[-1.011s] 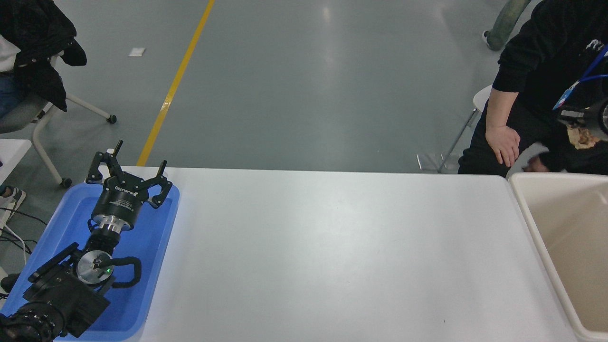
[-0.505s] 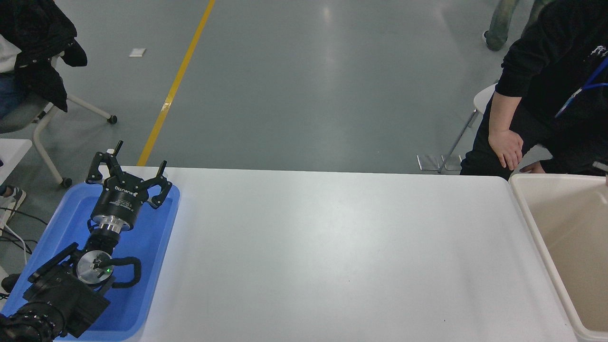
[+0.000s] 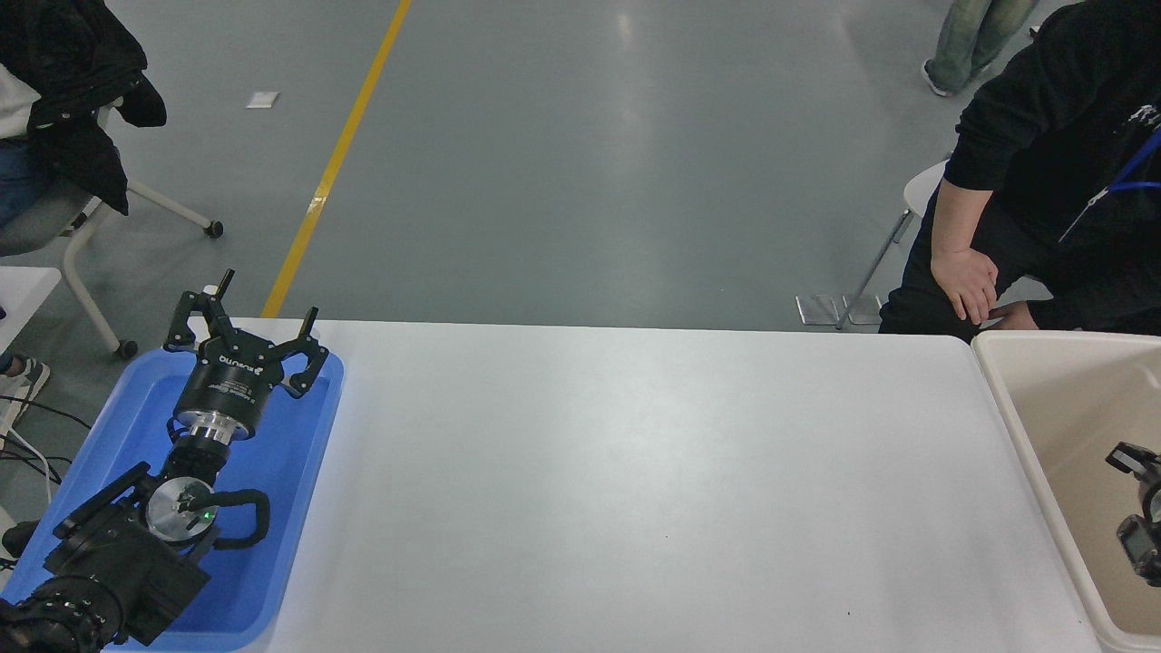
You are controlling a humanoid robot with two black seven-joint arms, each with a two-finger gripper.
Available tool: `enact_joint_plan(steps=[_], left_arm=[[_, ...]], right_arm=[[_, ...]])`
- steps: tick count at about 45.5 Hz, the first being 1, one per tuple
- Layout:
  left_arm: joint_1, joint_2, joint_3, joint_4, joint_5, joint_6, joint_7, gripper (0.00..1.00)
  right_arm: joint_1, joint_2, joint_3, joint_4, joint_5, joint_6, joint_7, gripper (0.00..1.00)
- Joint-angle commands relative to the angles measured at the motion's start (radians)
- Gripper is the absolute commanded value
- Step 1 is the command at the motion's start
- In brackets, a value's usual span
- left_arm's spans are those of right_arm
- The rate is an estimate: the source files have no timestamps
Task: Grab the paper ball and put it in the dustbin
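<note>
The cream-beige dustbin (image 3: 1023, 453) stands at the table's right end, cut off by the picture's edge. Only a small part of my right gripper (image 3: 1138, 508) shows at the right edge, over the inside of the dustbin. The paper ball is out of view. My left gripper (image 3: 249, 325) is open and empty, parked above the blue tray at the lower left.
A shallow blue tray (image 3: 299, 472) lies at the table's left end under my left arm. A person in black (image 3: 1043, 181) sits just behind the dustbin, one hand (image 3: 966, 281) on a knee. A chair with a black jacket (image 3: 73, 100) stands at the far left.
A tan paper wad seen at the right edge above the dustbin one second ago is gone from view. Part of my right gripper has come into view over the dustbin. The person has shifted slightly.
</note>
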Motion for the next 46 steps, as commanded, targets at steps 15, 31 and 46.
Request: enact_joint_plan(steps=[15, 31, 46], left_arm=[[-0.001, 0.000, 0.000, 0.000, 0.000, 0.000, 0.000, 1.00], [0.000, 0.000, 0.000, 0.000, 0.000, 0.000, 0.000, 1.00], [0.000, 0.000, 0.000, 0.000, 0.000, 0.000, 0.000, 1.00]], right_arm=[[-0.012, 0.023, 0.002, 0.004, 0.014, -0.018, 0.001, 1.00], [0.083, 0.021, -0.004, 0.016, 0.014, -0.004, 0.001, 1.00], [0.426, -0.019, 0.187, 0.137, 0.015, 0.011, 0.029, 1.00]])
